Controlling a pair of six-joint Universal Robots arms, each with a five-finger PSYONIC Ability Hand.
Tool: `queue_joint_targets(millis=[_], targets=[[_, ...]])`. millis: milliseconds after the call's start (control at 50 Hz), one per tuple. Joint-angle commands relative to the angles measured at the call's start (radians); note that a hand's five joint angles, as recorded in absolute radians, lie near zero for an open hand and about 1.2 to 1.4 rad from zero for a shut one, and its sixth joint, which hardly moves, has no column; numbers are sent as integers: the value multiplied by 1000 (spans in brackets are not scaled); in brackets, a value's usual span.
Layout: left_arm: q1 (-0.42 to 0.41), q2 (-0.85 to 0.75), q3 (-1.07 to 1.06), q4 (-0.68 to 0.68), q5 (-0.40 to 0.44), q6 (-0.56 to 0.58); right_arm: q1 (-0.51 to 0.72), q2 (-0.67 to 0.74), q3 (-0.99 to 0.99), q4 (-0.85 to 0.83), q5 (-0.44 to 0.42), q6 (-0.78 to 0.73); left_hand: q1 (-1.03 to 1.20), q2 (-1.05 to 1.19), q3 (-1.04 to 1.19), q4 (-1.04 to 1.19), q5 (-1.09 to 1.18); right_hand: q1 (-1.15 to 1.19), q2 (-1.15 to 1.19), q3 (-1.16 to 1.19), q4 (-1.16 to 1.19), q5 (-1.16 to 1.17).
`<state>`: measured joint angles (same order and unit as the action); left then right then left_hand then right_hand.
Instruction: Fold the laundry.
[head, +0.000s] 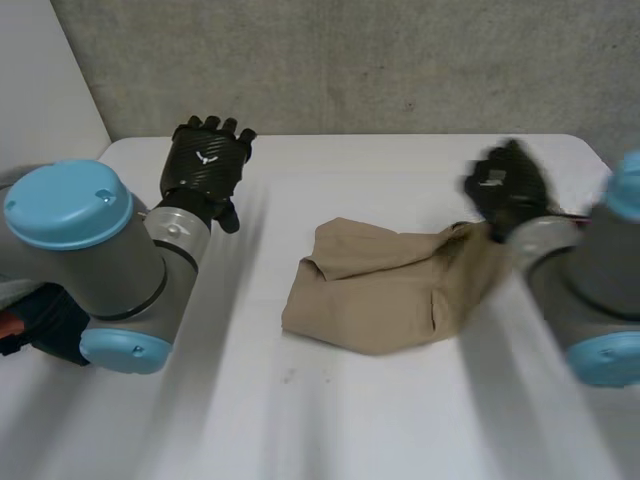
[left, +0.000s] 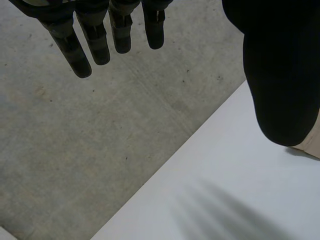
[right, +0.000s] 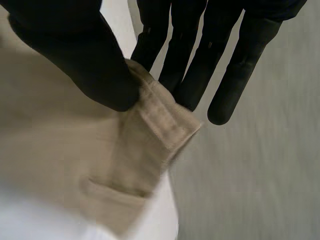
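A tan garment (head: 385, 285) lies crumpled in the middle of the white table (head: 330, 420). My right hand (head: 507, 187) is at its far right corner. In the right wrist view the thumb (right: 85, 60) pinches the garment's hemmed edge (right: 160, 120) against straight fingers (right: 195, 65). My left hand (head: 205, 160) hovers over the table's far left part, well apart from the garment, with its fingers (left: 95, 40) straight and nothing in it.
A grey wall (head: 350, 60) stands behind the table's far edge. A white panel (head: 45, 80) rises at the far left. Bare table lies in front of the garment and to its left.
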<state>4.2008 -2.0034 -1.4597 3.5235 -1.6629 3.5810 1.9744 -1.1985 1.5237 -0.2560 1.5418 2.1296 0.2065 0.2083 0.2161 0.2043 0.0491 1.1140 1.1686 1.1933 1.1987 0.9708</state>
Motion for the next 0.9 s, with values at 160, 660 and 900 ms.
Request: queue_joint_targets(millis=[160,660,900], targets=[[19,77,-97,3,3,-25,322,280,-129,-26,-261,-137,-25,-27,-35,-23,-42,-556,-611,-636,-641,-588],[-208,-276,439,-187,178,-223,-81,22,-166,259,-189,926,-5,-7,-14,-3,-22,-939,-994,-1019,-1024,-971],[-216,-552,711,-445,-9,-202,-75,266,-304,363,-264,918,4,2,-6,6,-13,-939,-994,-1019,-1024,-971]])
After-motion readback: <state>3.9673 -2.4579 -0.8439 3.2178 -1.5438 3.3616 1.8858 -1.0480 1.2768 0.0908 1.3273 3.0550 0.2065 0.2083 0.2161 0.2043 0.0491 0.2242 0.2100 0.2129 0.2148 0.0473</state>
